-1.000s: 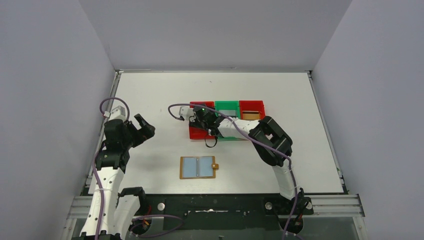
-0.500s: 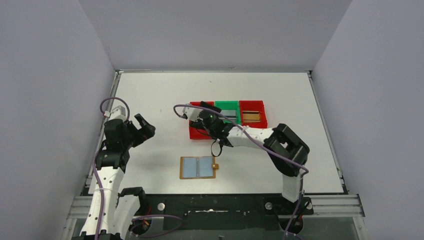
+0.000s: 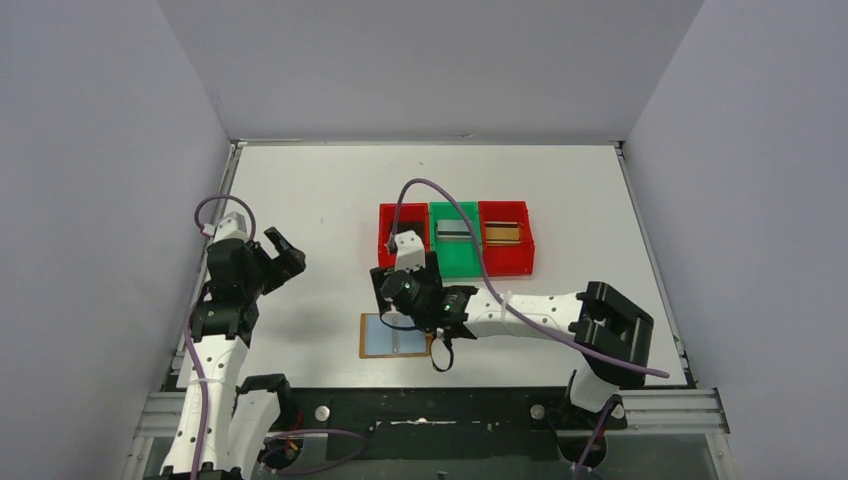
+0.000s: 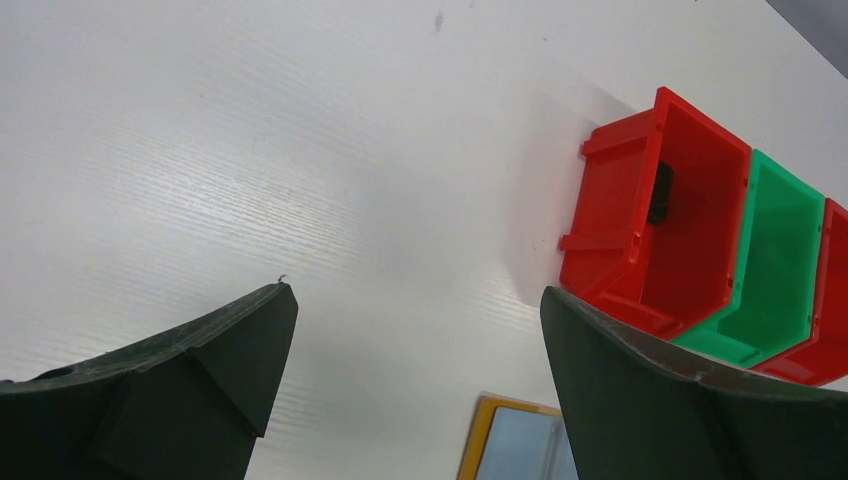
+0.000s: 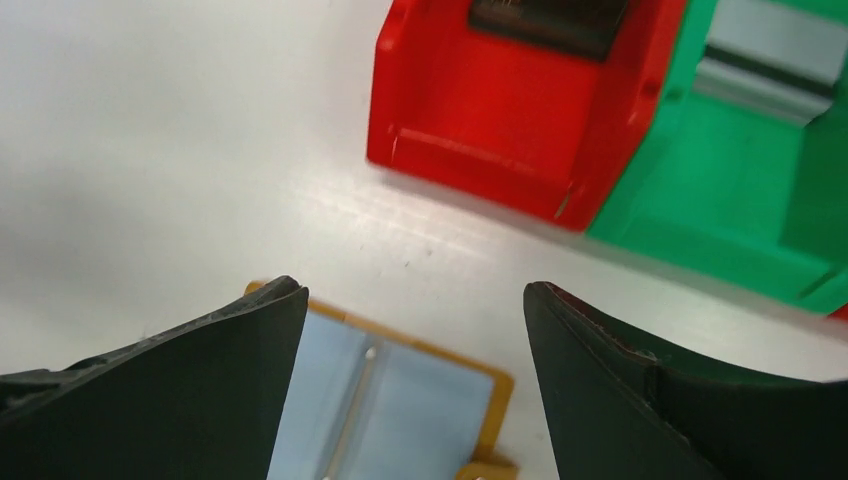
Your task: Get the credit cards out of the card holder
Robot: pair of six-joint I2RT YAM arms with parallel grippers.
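Observation:
The card holder [image 3: 383, 340] lies open and flat near the table's front, tan rim around pale blue pockets; it also shows in the wrist views [image 5: 400, 420] [image 4: 510, 448]. No card shows in its pockets. A black credit card [image 5: 545, 15] [image 4: 660, 192] stands in the left red bin [image 3: 388, 232]. A silver-grey card [image 3: 455, 228] lies in the green bin [image 3: 458, 262], a gold-brown card [image 3: 503, 233] in the right red bin [image 3: 508, 265]. My right gripper [image 3: 405, 285] [image 5: 412, 292] hovers open and empty over the holder's far edge. My left gripper [image 3: 280, 250] [image 4: 418, 292] hangs open and empty at the left.
The three bins stand side by side in a row just beyond the holder. Grey walls close in the white table [image 3: 300, 190] on three sides. A purple cable [image 3: 440, 190] arcs from the right wrist over the bins.
My right gripper has drawn back from the left red bin toward the front and now hangs over the holder, its jaws wider. The left arm has hardly moved.

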